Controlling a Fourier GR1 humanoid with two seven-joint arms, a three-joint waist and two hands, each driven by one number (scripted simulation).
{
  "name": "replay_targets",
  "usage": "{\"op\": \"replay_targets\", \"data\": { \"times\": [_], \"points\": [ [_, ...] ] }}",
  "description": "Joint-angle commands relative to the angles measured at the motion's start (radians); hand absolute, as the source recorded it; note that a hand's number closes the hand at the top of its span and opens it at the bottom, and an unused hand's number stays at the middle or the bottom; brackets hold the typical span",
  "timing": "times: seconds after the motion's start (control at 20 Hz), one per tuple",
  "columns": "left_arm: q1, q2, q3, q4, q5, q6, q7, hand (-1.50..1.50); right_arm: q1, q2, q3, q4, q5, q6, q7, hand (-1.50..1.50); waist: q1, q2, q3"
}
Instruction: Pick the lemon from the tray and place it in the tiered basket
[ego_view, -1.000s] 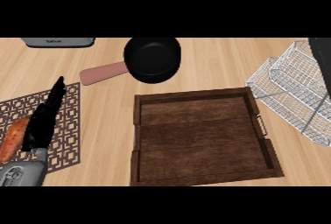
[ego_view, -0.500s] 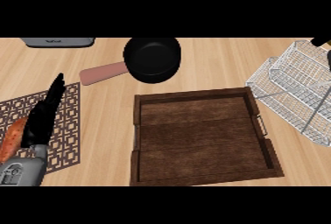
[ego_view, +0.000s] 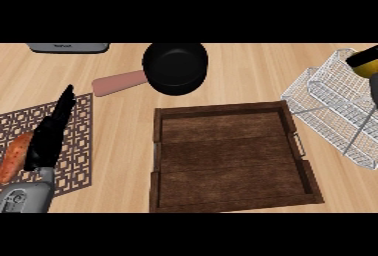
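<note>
Kitchen counter (ego_view: 251, 75), as seen from the robot's head: the scene was recorded from above by a single camera tilted steeply downward, so that the wooden top was seen almost flat-on and at close range. The tray (ego_view: 229, 155) was framed just right of centre and the pan (ego_view: 175, 65) at the far side. The tiered basket (ego_view: 336, 100) was cut by the right edge, where only a sliver of the right hand (ego_view: 375, 89), curled round the lemon (ego_view: 367, 56), was caught. The left hand (ego_view: 50, 135) was framed coming in from the lower left corner, over the mat (ego_view: 81, 150).
</note>
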Motion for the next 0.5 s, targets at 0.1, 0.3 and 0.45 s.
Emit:
{"op": "replay_targets", "data": {
  "times": [0.1, 0.3, 0.45],
  "points": [
    [0.007, -0.037, -0.017, -0.022, -0.027, 0.022, 0.007, 0.00, 0.123, 0.019, -0.046, -0.134, -0.049, -0.118, -0.023, -1.50, -0.009, 0.005, 0.014],
    [-0.007, -0.043, -0.013, 0.020, -0.044, 0.020, -0.010, 0.00, 0.083, 0.014, -0.049, -0.123, -0.011, -0.230, -0.018, -1.50, 0.000, 0.009, 0.014],
    [0.019, 0.020, 0.051, -0.022, 0.020, -0.045, 0.004, 0.00, 0.199, -0.008, -0.065, -0.321, -0.046, -0.215, -0.038, -1.50, -0.014, 0.003, 0.013]
  ]
}}
